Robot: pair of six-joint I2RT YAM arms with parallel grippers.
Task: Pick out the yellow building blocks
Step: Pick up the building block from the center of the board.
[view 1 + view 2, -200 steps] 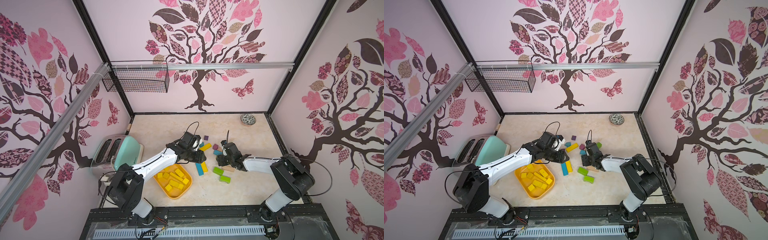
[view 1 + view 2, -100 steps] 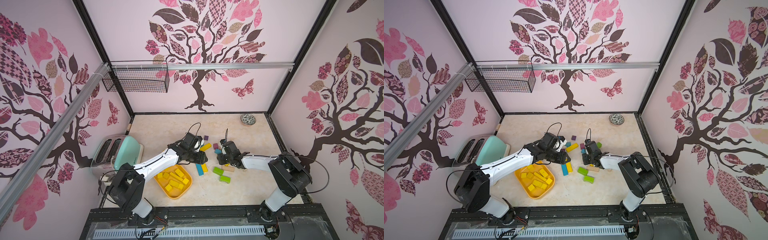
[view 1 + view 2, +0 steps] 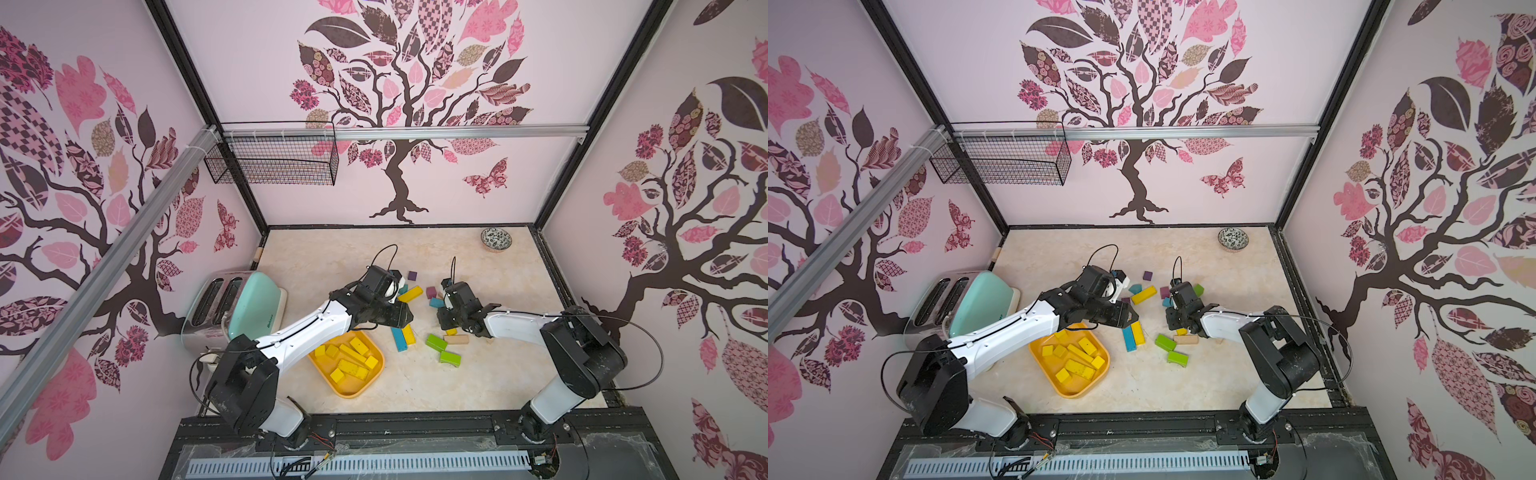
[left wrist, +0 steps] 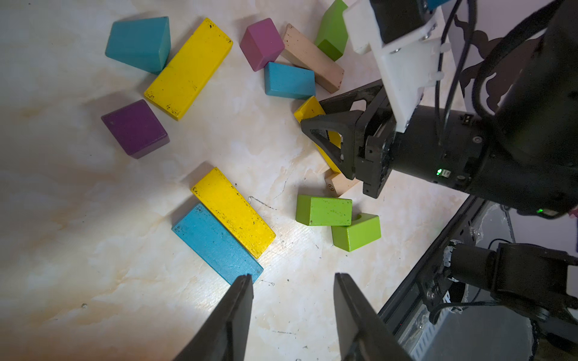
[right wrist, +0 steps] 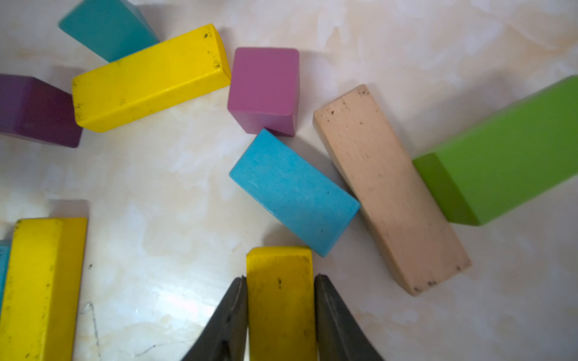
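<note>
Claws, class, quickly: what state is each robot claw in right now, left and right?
Left claw: open, holding nothing.
Right claw: closed on a long yellow painted wooden block.

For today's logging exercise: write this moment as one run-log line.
right end effector: shut on yellow block | left end effector: open, empty | tray: yellow blocks inside

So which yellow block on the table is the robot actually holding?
The long yellow wooden block clamped in the right gripper, beside the light blue block; both other yellow bars lie free.
</note>
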